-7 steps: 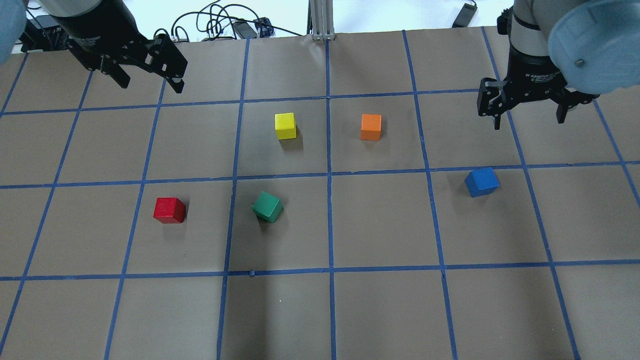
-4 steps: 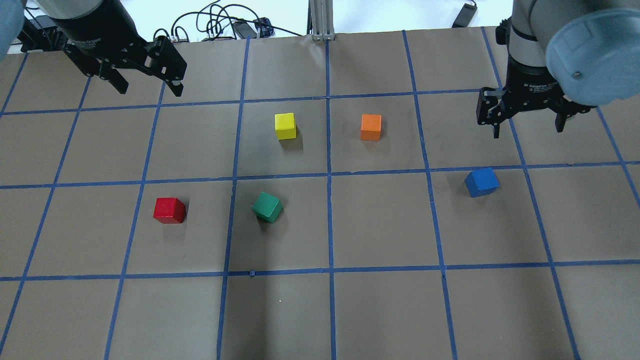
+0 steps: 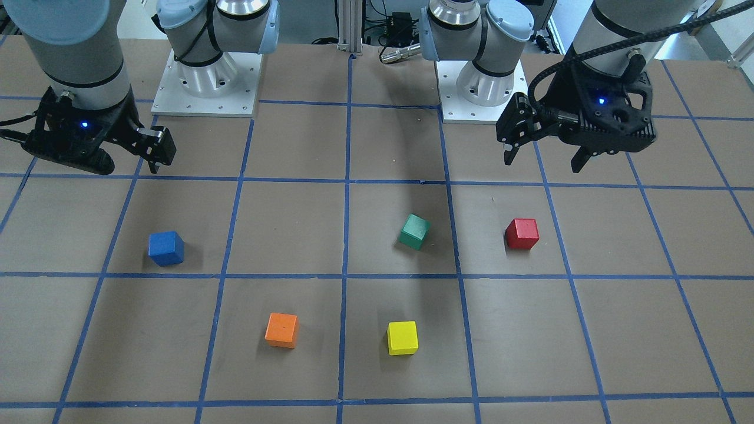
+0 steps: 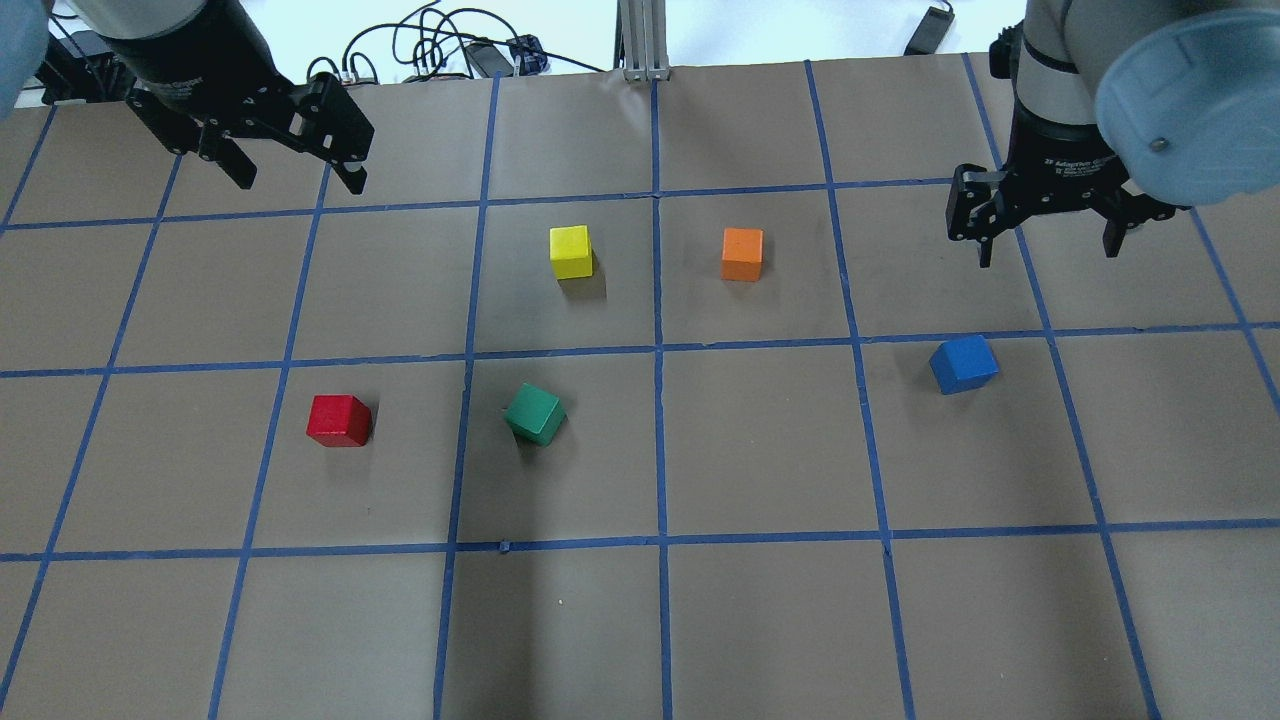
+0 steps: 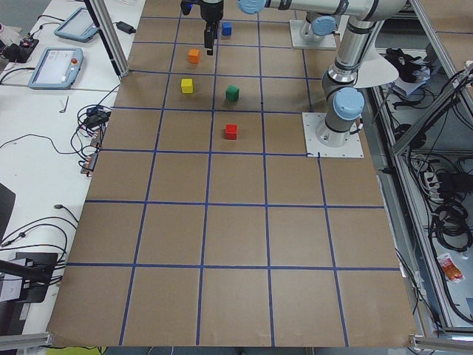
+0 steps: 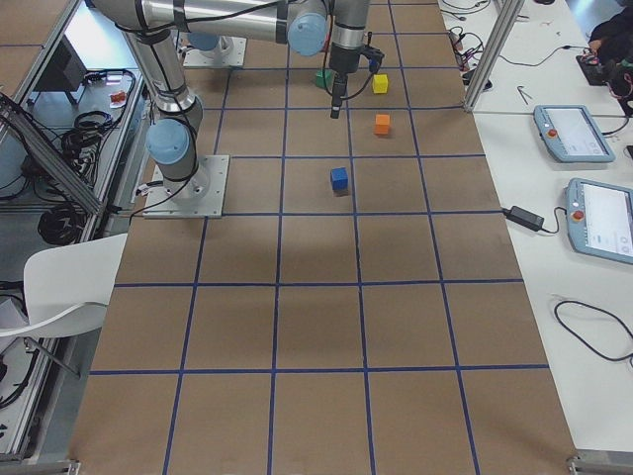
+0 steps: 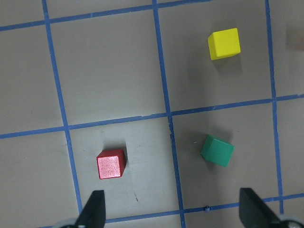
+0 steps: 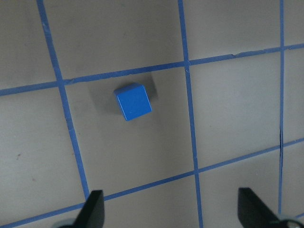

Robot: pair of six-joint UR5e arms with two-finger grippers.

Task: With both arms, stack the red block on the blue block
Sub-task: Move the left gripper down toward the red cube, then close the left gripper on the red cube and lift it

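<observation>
About level with the green block (image 4: 535, 413), or a little beyond it, both arms hang above the table (image 4: 760, 620) with nothing in hand; the left pincer (image 4: 297, 183) is spread wide and empty, off to the robot's left of the green block, and the right pincer (image 4: 1047, 255) is likewise wide open and empty, well out to the green block's right. In the green block's own row sit the task's two cubes; the red block (image 4: 338, 420) rests flat on the table near the green block on its left side, apart from it; the blue block (image 4: 963, 364) rests well apart on the green block's right, turned a little against the grid lines, so the whole middle of the table lies between red and blue. Beyond the green block, farther from the robot, stand the yellow block (image 4: 571, 251) and the orange block (image 4: 742, 254), neither wanted. I judge the work to be at the reach, with no grasp yet made; next the left pincer should travel over the red block, square its fingers to two opposite faces, come down and close; the blue block's slight turn will matter when the red is set square upon it.
</observation>
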